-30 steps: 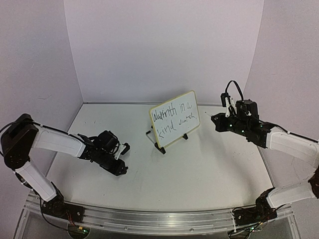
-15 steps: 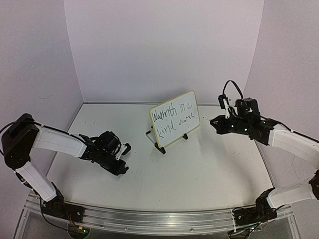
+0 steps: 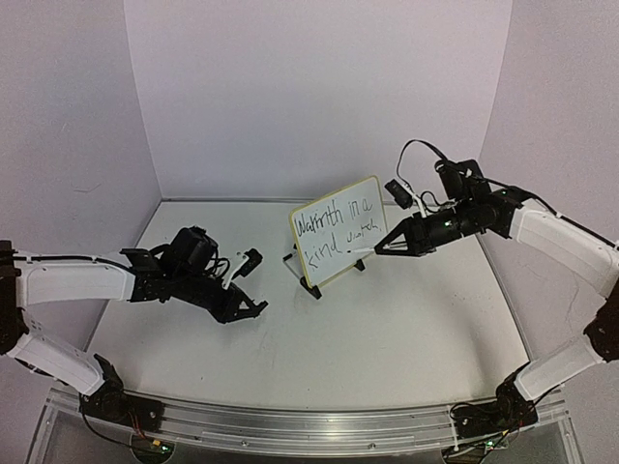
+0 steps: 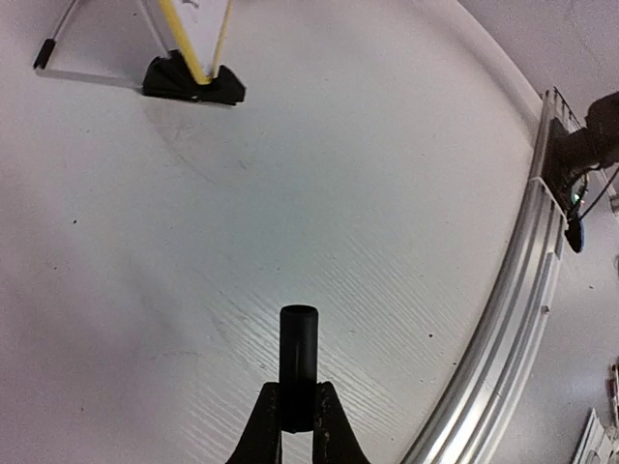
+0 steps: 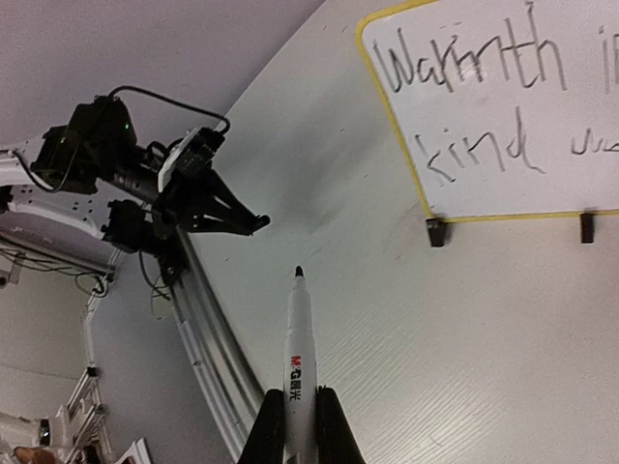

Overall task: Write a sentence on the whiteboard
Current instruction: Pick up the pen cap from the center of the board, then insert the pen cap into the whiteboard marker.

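The whiteboard (image 3: 338, 232) stands tilted at the table's middle back on two black clip feet (image 5: 436, 232). The sentence (image 3: 334, 230) is on it in two black lines, "Warmth in a / kind world". The right wrist view shows the board's left part (image 5: 503, 106). My right gripper (image 3: 389, 247) is shut on a white uncapped marker (image 5: 300, 358). Its tip (image 3: 356, 253) points left, low by the board's lower right corner, apart from the surface. My left gripper (image 3: 250, 305) is shut on the black marker cap (image 4: 299, 358) above the table, left of the board.
An aluminium rail (image 3: 309, 425) runs along the table's near edge and also shows in the left wrist view (image 4: 513, 319). The board's wire stand (image 4: 58, 58) and one clip foot (image 4: 193, 85) lie ahead of the left gripper. Pale walls close the back and sides.
My right arm has swung left and down, bringing the marker tip close to the board's lower right. My left arm has stretched right, toward the board, with the cap.
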`<act>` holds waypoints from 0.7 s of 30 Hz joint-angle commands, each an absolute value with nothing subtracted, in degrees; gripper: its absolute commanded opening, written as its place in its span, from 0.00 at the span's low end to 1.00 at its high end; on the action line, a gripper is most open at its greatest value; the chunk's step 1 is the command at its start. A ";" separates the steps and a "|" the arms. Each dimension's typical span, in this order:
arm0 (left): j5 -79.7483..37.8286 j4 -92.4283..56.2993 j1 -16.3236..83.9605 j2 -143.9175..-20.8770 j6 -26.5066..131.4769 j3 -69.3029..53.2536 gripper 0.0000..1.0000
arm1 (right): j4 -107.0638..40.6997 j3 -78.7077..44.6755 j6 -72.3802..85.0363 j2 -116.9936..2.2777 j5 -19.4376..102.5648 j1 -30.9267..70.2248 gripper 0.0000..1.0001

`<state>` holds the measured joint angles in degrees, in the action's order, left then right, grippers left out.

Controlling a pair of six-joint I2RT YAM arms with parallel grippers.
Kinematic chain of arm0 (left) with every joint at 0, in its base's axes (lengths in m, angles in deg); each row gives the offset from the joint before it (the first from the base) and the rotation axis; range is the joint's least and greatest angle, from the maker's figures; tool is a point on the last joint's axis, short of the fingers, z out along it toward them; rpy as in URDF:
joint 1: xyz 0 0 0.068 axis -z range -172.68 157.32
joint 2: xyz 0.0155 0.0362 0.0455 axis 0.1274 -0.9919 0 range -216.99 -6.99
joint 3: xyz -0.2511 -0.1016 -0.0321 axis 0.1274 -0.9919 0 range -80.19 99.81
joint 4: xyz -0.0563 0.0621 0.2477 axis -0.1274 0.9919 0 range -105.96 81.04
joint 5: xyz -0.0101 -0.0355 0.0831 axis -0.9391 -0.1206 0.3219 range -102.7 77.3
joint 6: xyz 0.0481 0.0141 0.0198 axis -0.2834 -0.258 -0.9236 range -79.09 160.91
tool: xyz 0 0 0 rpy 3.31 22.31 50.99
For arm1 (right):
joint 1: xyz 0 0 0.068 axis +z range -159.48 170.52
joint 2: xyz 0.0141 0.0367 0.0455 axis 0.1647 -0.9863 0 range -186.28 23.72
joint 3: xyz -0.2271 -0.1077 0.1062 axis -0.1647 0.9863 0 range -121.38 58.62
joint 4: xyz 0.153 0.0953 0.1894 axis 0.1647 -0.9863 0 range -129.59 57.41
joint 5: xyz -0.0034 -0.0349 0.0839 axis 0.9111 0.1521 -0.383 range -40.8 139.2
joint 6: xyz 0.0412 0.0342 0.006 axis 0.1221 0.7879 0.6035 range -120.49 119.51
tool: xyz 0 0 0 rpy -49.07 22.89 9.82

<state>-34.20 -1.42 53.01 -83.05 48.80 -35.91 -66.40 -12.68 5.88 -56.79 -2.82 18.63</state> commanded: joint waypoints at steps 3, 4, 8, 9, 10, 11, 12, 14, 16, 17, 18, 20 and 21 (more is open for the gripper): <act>-44.80 3.40 57.73 -83.13 45.03 -26.39 0.00 | -74.63 -17.08 3.86 -63.37 -16.75 25.65 0.00; -46.14 3.66 58.39 -83.31 44.90 -25.22 0.00 | -74.76 -17.12 3.69 -64.19 -17.97 26.25 0.00; -52.27 4.80 60.14 -84.96 44.52 -21.46 0.00 | -74.87 -17.95 3.23 -65.93 -22.68 27.24 0.00; -52.52 5.65 61.30 -85.57 44.02 -20.69 0.00 | -74.92 -18.13 3.21 -66.11 -23.18 27.32 0.00; -52.47 6.29 62.23 -86.01 43.31 -19.82 0.00 | -75.00 -18.27 3.21 -66.31 -23.56 27.47 0.00; -52.50 6.86 63.00 -86.48 42.92 -19.24 0.00 | -75.06 -18.39 3.21 -66.41 -23.85 27.52 0.00; -52.66 7.26 63.63 -86.86 42.68 -18.90 0.00 | -75.11 -18.47 3.22 -66.49 -24.31 27.52 0.00; -52.80 7.57 64.32 -87.33 42.37 -18.33 0.00 | -75.30 -18.46 3.26 -66.72 -25.02 27.61 0.00; -52.72 7.40 64.81 -87.49 42.38 -18.21 0.00 | -75.85 -18.37 3.12 -66.83 -25.09 27.84 0.00; -52.66 7.10 64.97 -87.50 42.50 -18.25 0.00 | -76.22 -18.25 2.93 -66.87 -25.08 27.98 0.00; -52.61 6.76 65.06 -87.48 42.63 -18.37 0.00 | -76.60 -18.11 2.66 -66.90 -24.96 28.13 0.00; -52.43 6.16 65.18 -87.31 42.97 -18.60 0.00 | -77.91 -17.83 1.83 -66.93 -24.52 28.38 0.00; -52.20 5.90 65.26 -87.18 43.09 -18.72 0.00 | -78.76 -17.70 1.27 -67.02 -24.44 28.47 0.00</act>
